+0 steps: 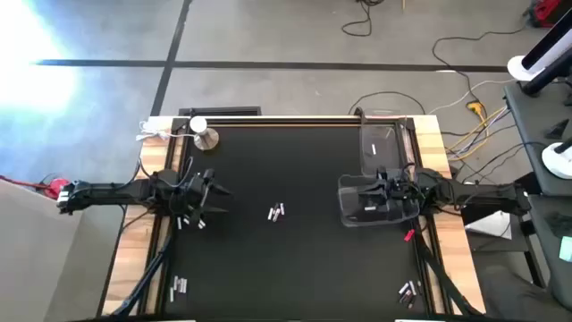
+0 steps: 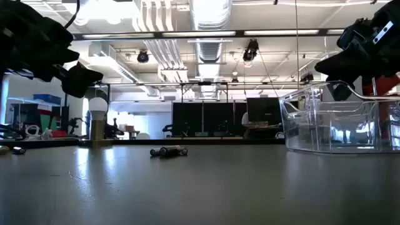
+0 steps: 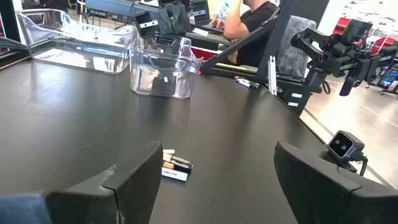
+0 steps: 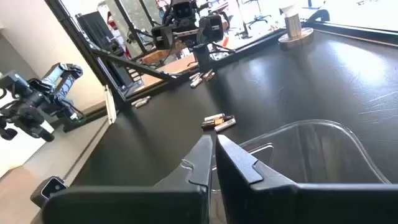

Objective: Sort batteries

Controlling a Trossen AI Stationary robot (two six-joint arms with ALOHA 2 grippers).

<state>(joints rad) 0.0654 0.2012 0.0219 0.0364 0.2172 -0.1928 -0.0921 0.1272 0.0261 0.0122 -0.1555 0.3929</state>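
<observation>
Black tabletop, wood-edged, open workshop beyond — sorting barely under way, by the look of it.

High view: left gripper (image 1: pixel 213 190) over the left side of the table (image 1: pixel 295 259), fingers spread wide, nothing between them. Right gripper (image 1: pixel 382 186) over the nearer clear bin (image 1: pixel 350 213) at right, fingers shut; a second clear bin (image 1: pixel 371 143) lies just beyond it. Batteries still loose in several lots: a centre trio (image 1: pixel 277 212), a group beside the left gripper (image 1: pixel 190 221), a near-left lot (image 1: pixel 180 285), a near-right lot (image 1: pixel 408 291) and one reddish cell (image 1: pixel 408 235) close to the right edge. Small lamp (image 1: pixel 207 138) at far left, not part of the sort.

Low view: centre trio (image 2: pixel 169 150) lying flat on the table; clear bin (image 2: pixel 331 122) at right, no cells visible through its wall.

Left wrist view: wide-open fingers (image 3: pixel 134 180) frame the centre trio (image 3: pixel 176 168), not touching it; both bins beyond, contents unclear.

Right wrist view: closed fingertips (image 4: pixel 211 155) above the bin rim (image 4: pixel 323 127), holding nothing; centre trio (image 4: pixel 218 122) beyond, more cells (image 4: pixel 202 77) farther off.

Judgement: most cells remain unsorted — the centre trio looks the likeliest next pick.
</observation>
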